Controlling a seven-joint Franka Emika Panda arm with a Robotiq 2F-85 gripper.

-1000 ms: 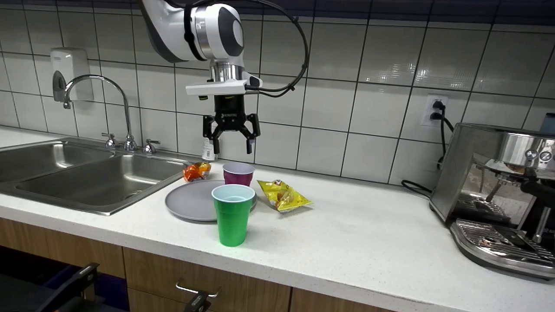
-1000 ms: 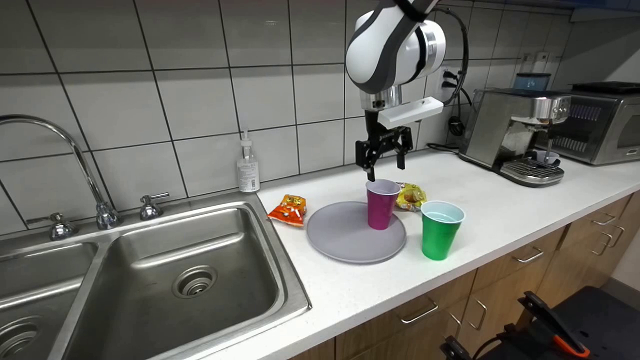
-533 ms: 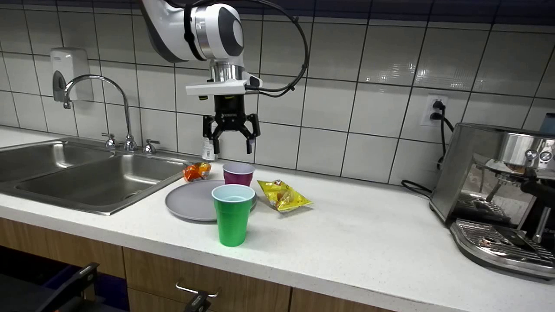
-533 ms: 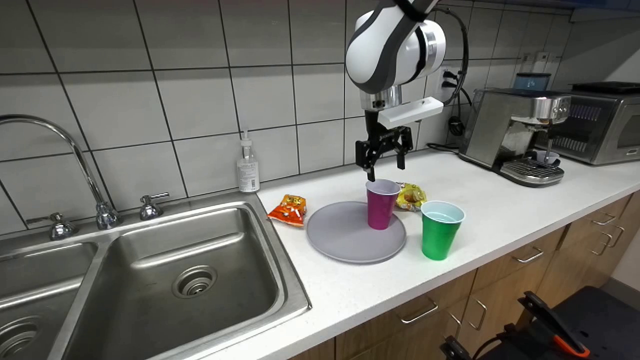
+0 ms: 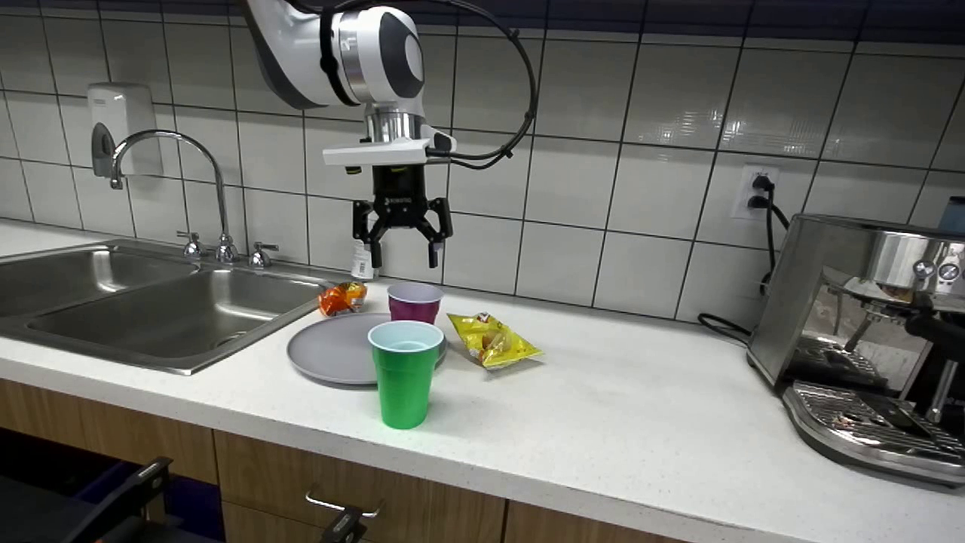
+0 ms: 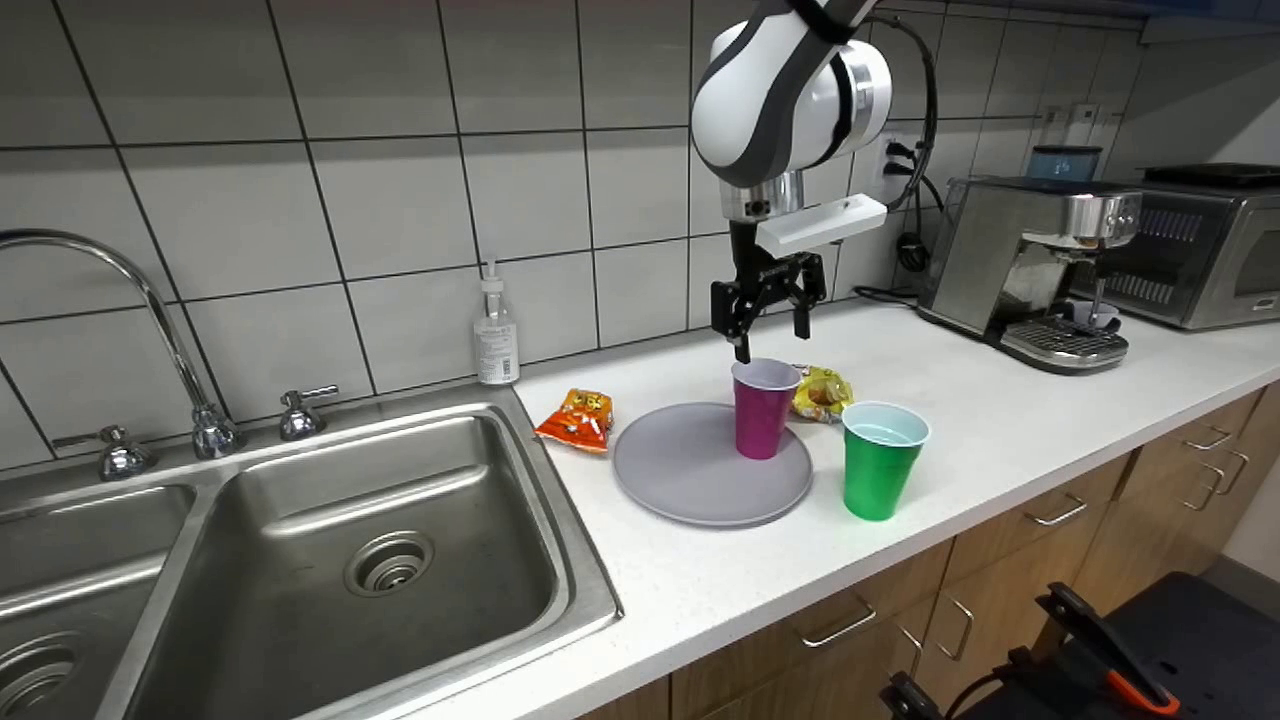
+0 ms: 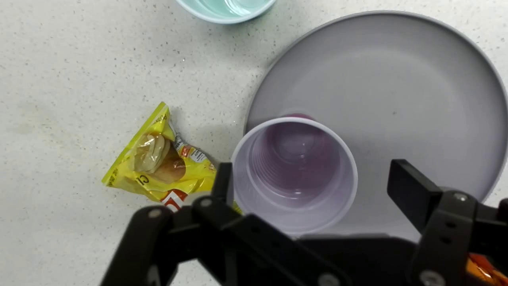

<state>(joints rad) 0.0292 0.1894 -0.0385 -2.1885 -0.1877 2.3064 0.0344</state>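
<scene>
My gripper point(image 5: 405, 260) hangs open above a purple cup point(image 6: 762, 420), holding nothing. The cup stands upright on a grey round plate point(image 6: 690, 490), near its edge. Looking down in the wrist view, the cup's pale rim and hollow inside point(image 7: 297, 171) lie between the spread fingers point(image 7: 412, 190), nearer the left one; the fingertips are above it in both exterior views. A green cup point(image 5: 405, 385) stands upright on the counter beside the plate. A yellow snack packet point(image 7: 166, 163) lies on the counter by the purple cup. An orange packet point(image 6: 580, 420) lies between plate and sink.
A steel double sink point(image 6: 400, 470) with a faucet point(image 5: 203, 151) borders the counter point(image 5: 641, 407). By the tiled wall stands a soap bottle point(image 6: 496, 345). An espresso machine point(image 6: 1030, 260) and a microwave oven point(image 6: 1190, 250) are at the far end.
</scene>
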